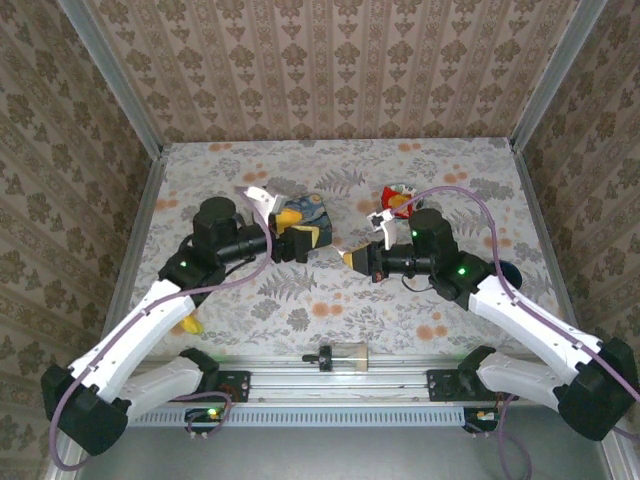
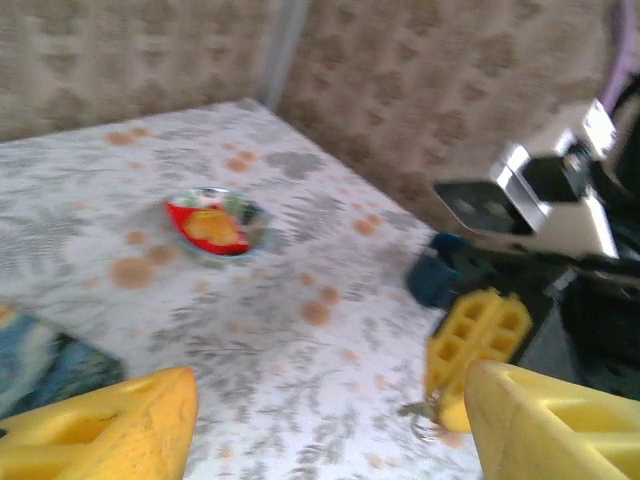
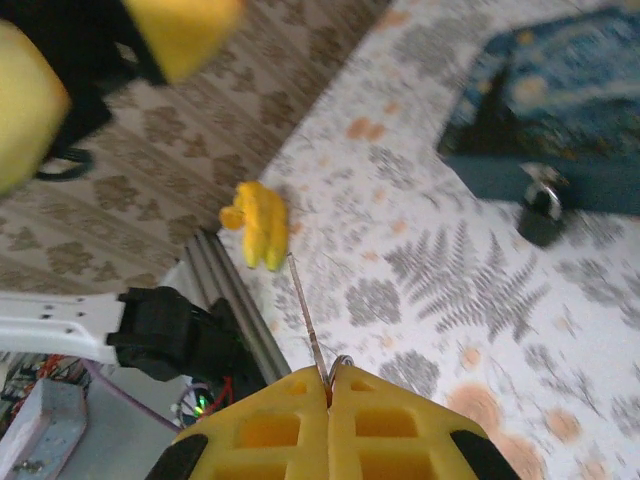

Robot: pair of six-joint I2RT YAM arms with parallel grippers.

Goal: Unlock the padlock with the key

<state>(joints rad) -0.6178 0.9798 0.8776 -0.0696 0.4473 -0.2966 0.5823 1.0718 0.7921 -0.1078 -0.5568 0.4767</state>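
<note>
Key [image 3: 305, 310]: thin, blurred, clamped by clenched right hand [image 3: 328, 385]. Padlock [image 3: 541, 212]: blurred, seen on box's side. Left hand [image 2: 330, 412]: released, fingers cropped.

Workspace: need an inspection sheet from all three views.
Surface: floral-print table; no spills seen.
Job's things: padlock hanging from the latch on the box's side; key pinched at its ring end, blade sticking out.
Clutter: blue box; banana near the front rail; red dish; clear container on the rail.
End effectors: left end effector open and empty, near the box; right end effector shut on the key.
Cables: purple cable loops above the right arm; another runs along the left arm.
Surroundings: wallpapered walls, metal corner posts.
</note>
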